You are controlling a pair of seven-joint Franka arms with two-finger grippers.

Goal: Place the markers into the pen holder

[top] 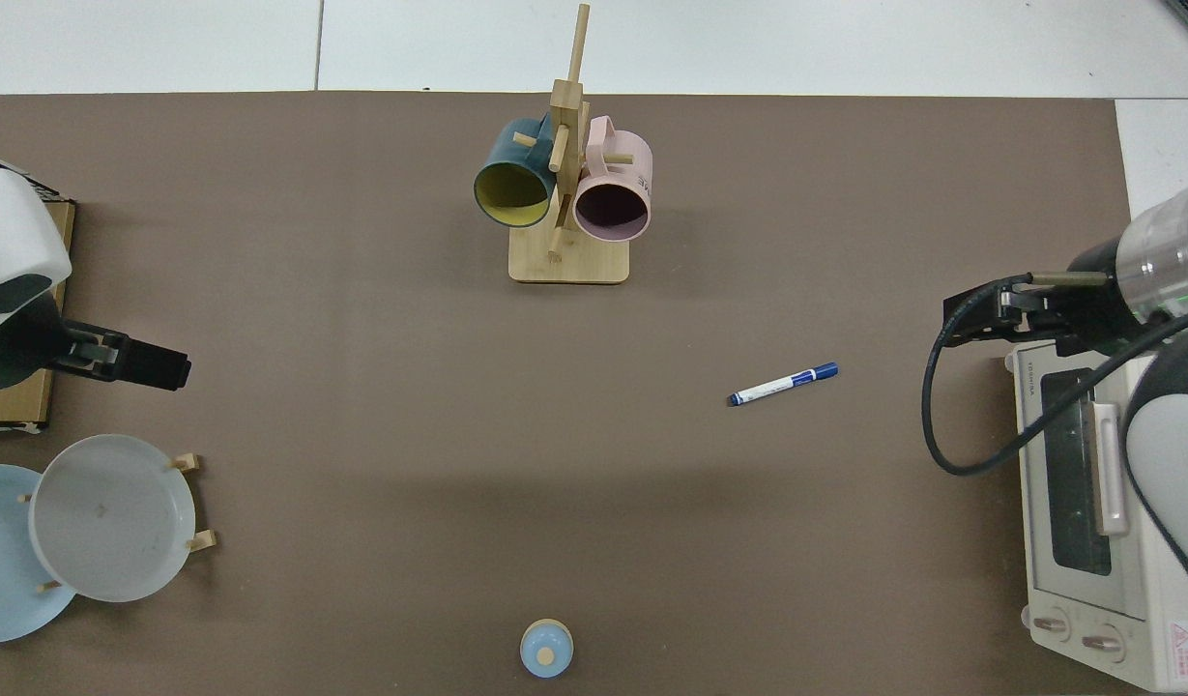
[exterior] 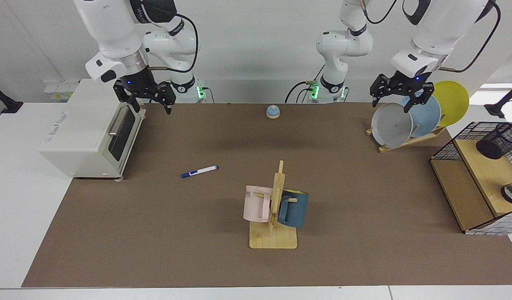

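Mug rack (exterior: 273, 237) sits nearest the camera in the facing view, wooden base on the brown mat (exterior: 156, 250). Pink mug (exterior: 258, 203) and blue mug (exterior: 293, 208) hang on its pegs, one each side of the post.

Marker (exterior: 199, 171) lies flat on the mat, farther back than the rack and toward the toaster oven (exterior: 89, 133). Blue cap end points toward the oven side. Nothing touches it. Top view shows it alone on bare mat too (top: 783, 384), well apart from both grippers.

Pen holder (exterior: 499, 141) is inside the wire basket (exterior: 447, 150) at the table edge on the left arm's side, lying tilted on the wooden shelf, mouth toward the frame edge. Far from the marker, with the mug rack roughly between them.

Plate rack (exterior: 405, 141) behind the basket holds grey, blue and yellow plates on edge. Small blue-topped knob thing (exterior: 273, 111) near the back edge of the mat, centre.

Right gripper (exterior: 149, 102) hangs above the oven's front top corner, fingers spread, holding nothing. Left gripper (exterior: 399, 100) hangs over the plates, fingers apart as well, empty. Both arms are up and waiting, neither near the marker.
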